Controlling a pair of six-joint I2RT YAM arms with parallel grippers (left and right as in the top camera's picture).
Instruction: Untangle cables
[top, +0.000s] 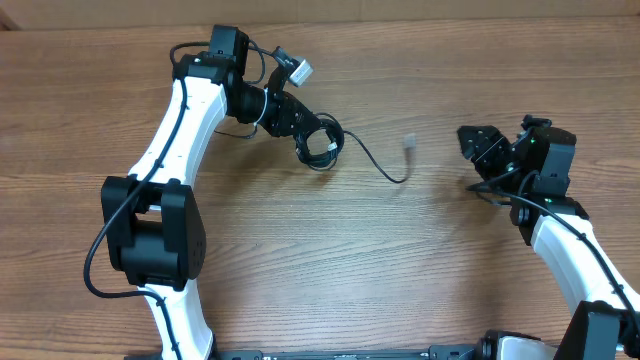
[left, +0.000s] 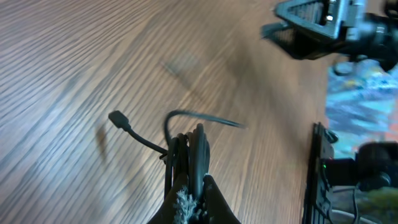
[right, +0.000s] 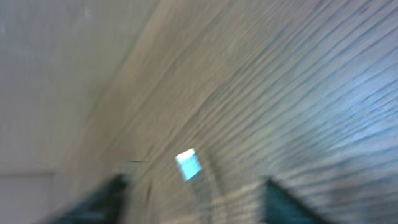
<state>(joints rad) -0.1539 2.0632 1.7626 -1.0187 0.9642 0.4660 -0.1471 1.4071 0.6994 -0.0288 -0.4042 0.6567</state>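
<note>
While the left pincer (top: 318, 142) is clenched on a bunched loop of thin black flexible cables (left: 144, 142), one short end sticks out beside its tips with a small black plug (left: 117, 118). Another strand runs over the brown wood-grain surface (top: 330, 270) to a small pale plug tip (top: 408, 145). Beyond it, apart from the cables, the right pincer (top: 478, 146) is released, jaws spread, gripping nothing.

The table (top: 300, 270) is brown with fine, streaky wood grain. The cables (top: 325, 143) are black; one ends in a pale whitish plug tip (top: 408, 143). The left arm (top: 188, 118) and right arm (top: 562, 245) are white with black joints.
</note>
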